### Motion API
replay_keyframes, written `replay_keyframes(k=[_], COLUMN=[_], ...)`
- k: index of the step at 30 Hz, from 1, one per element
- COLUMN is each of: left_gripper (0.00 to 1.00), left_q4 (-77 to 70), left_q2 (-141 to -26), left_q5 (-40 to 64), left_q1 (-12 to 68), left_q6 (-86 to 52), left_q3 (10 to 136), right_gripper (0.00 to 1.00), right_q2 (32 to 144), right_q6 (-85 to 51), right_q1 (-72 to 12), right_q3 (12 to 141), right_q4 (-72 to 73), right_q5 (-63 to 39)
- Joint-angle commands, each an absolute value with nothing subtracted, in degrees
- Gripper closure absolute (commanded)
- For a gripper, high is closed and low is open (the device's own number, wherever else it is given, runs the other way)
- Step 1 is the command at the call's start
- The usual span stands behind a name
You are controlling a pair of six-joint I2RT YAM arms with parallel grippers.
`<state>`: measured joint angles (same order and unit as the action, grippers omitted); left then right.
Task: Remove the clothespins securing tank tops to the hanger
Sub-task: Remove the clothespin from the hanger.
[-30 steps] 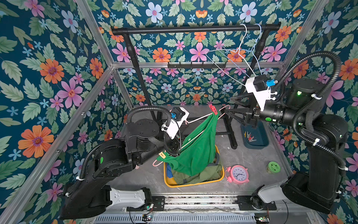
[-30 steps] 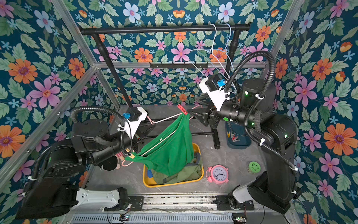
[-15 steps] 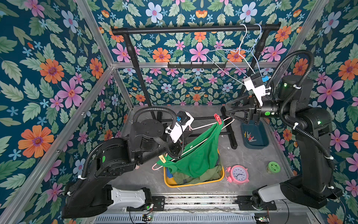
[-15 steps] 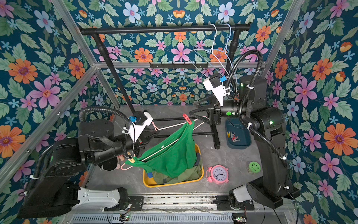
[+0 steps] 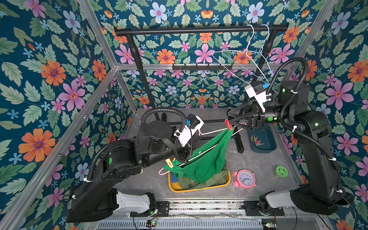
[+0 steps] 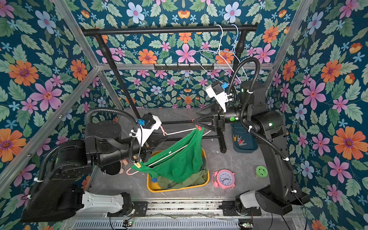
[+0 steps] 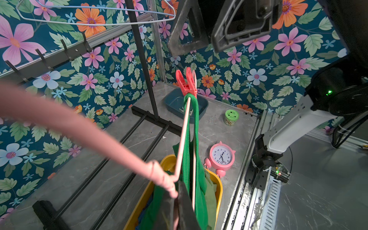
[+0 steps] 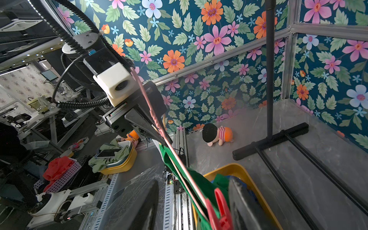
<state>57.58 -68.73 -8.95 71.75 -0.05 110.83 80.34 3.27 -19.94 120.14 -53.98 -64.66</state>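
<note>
Both top views are bright and evenly lit, with saturated colours and only soft shadows on the grey floor [image 5: 258, 165]. In the left wrist view the pink hanger [image 7: 59, 121] blurs as it runs out from the left gripper [image 7: 180, 201], while the red clothespin [image 7: 186, 83] further off is sharp. In the right wrist view the fingers [image 8: 139, 207] of the right gripper [image 8: 194, 183] are dark and out of focus.

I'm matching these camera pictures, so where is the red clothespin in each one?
Top view: red clothespin right of centre, atop the green top.
Top view: red clothespin near centre.
Left wrist: red clothespin on the hanger.
Right wrist: red clothespin inside the open right claw.
Shared: yellow bin.
</note>
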Motion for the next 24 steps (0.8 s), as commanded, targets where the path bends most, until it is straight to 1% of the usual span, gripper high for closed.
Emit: replay_keyframes(k=[1, 4, 11, 22, 24], left_gripper=[1.00, 1.00, 1.00, 1.00, 1.00], left_q4=[57.70, 58.20, 58.91, 58.58, 58.62], left_q2=[-68.81, -68.82, -68.98, -67.42, -67.62], left_q5=[-7.43, -6.71, -5.13, -4.15, -3.86], left_q1=[71.81, 71.82, 71.81, 71.81, 71.81], left_q6=[-1.03, -1.23, -1.58, -1.57, -1.49], left_q3=[111.82, 112.34, 112.64, 112.32, 112.06], right_gripper=[0.43, 0.45, 0.49, 0.53, 0.57], right_q2=[79.55, 79.03, 81.14, 79.31, 79.62], right_q6=[5.18, 6.12, 7.08, 7.13, 7.20], right_q1=[-20.11, -20.22, -20.77, -21.27, -21.44], right_q3=[119.11, 118.08, 119.58, 116.81, 116.96], right_q4=[-53.20, -53.26, -55.06, -54.83, -55.05], right_q5=[-65.73, -62.91, -65.33, -67.86, -67.68])
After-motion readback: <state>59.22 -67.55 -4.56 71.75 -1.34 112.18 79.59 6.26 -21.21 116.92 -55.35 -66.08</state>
